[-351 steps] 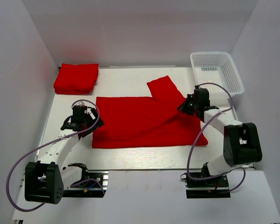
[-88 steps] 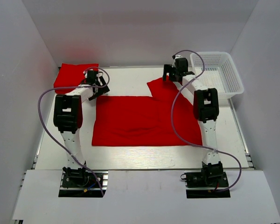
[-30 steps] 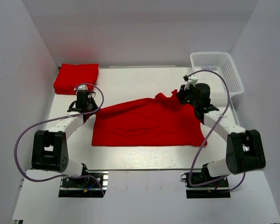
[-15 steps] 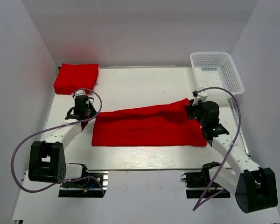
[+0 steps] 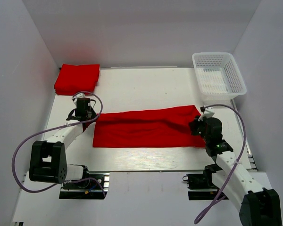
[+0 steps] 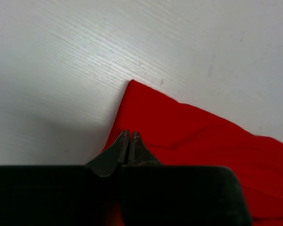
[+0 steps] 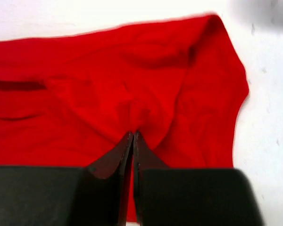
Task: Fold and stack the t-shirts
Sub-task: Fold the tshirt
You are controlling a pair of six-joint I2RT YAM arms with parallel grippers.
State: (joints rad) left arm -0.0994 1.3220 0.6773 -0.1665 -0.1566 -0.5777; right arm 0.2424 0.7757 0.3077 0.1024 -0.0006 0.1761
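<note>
1. Closest to me, on the right, the right arm reaches forward. Its right fingers [image 7: 128, 141] are pressed tight together and pinch a pucker of red cloth, with creases running in towards the tips.
2. That cloth is the t-shirt [image 5: 146, 127]. It lies on the desk [image 5: 146, 89], nearer to me than the basket [image 5: 216, 53] and to its left, with its right end almost straight in front of the basket.
3. The t-shirt is doubled over into a long band, and its long axis runs left to right, parallel to the near edge of the desk.
4. Its near edge is straight. Its far edge climbs gently towards the basket side, so the band is broader at the right end, where the cloth is rumpled around the grip.
5. I cannot tell which end is the collar and which the hem.
6. At the band's far left corner, well across the desk from the basket, the left fingers [image 6: 124, 141] are drawn together with only a hairline slit between them. The tips sit right at the red corner, and I cannot tell whether any cloth is caught between them.
7. Farther back, level with the basket but in the opposite far corner, a folded stack [image 5: 78, 77] of red shirts sits square and flat.
8. The basket is white plastic mesh and stands in the far right corner.
9. The desk is white with a faint wood grain, and plain pale walls [image 5: 141, 28] close it in on three sides.
</note>
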